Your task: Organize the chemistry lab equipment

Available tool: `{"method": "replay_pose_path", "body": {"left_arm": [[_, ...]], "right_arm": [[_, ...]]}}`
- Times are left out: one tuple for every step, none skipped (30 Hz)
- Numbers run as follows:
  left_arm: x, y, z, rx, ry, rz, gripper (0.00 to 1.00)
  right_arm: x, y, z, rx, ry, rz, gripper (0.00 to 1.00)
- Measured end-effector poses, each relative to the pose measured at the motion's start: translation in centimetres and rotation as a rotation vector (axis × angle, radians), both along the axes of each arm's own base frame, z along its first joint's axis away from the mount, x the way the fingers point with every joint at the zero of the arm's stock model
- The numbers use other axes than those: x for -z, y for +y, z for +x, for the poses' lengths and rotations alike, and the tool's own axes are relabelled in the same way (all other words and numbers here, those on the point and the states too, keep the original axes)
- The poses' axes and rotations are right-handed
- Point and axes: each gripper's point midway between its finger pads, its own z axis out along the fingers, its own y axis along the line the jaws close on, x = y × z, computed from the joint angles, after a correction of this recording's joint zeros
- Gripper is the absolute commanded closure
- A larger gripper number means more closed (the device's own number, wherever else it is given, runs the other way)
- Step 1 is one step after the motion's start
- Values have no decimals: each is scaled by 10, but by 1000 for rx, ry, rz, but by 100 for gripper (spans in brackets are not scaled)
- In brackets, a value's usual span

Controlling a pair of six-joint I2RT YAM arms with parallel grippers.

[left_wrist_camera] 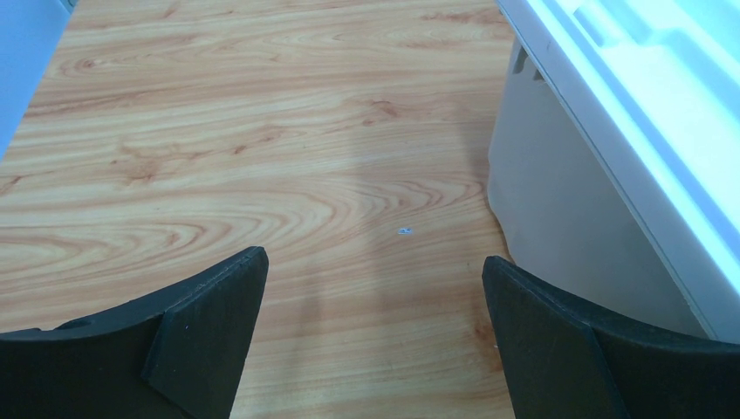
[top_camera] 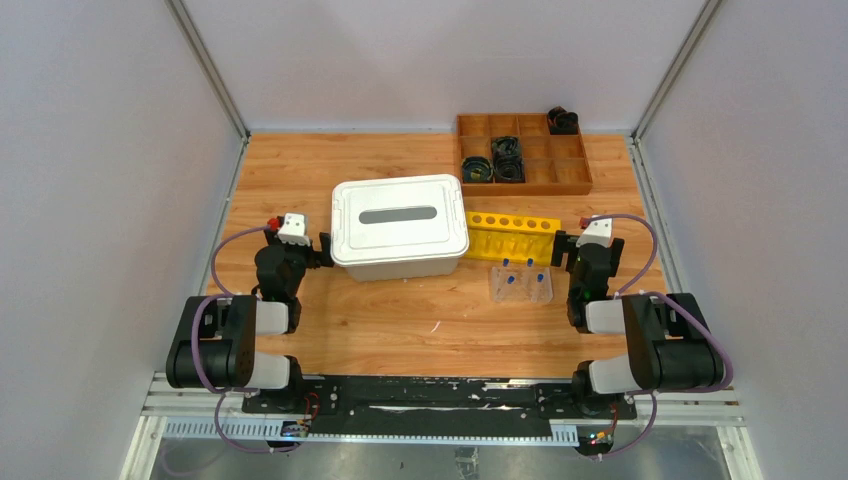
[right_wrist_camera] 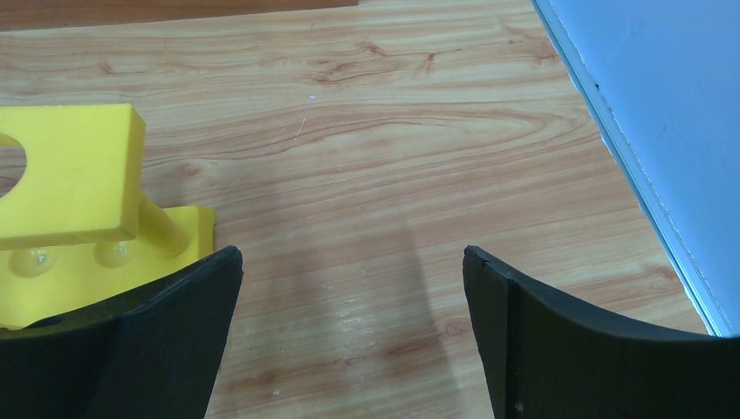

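Several blue-capped clear tubes [top_camera: 522,280] lie in a shallow clear tray in front of the yellow tube rack [top_camera: 510,236], whose holes stand empty. My left gripper [top_camera: 325,250] hangs open just left of the white lidded bin [top_camera: 400,226]. In the left wrist view the left gripper [left_wrist_camera: 373,262] has only bare wood between its fingers, with the bin's wall [left_wrist_camera: 558,209] to the right. My right gripper [top_camera: 560,248] stands open at the rack's right end. In the right wrist view the right gripper [right_wrist_camera: 352,253] holds nothing, and the rack's end [right_wrist_camera: 74,175] sits to the left.
A wooden compartment tray [top_camera: 522,152] with black coiled items stands at the back right. A thin pale sliver [top_camera: 435,327] lies on the wood in front of the bin. Grey walls close in the table [top_camera: 300,170] on the left, right and back.
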Motion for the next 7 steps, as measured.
{"method": "replay_pose_path", "body": {"left_arm": [[0, 0, 0, 0, 0, 0, 0], [0, 0, 0, 0, 0, 0, 0], [0, 0, 0, 0, 0, 0, 0], [0, 0, 0, 0, 0, 0, 0], [0, 0, 0, 0, 0, 0, 0], [0, 0, 0, 0, 0, 1, 0], [0, 0, 0, 1, -1, 2, 0]], "right_arm": [[0, 0, 0, 0, 2, 0, 0], [1, 0, 0, 0, 3, 0, 0], [1, 0, 0, 0, 4, 0, 0], [1, 0, 0, 0, 4, 0, 0], [1, 0, 0, 0, 4, 0, 0], [1, 0, 0, 0, 4, 0, 0], [1, 0, 0, 0, 4, 0, 0]]}}
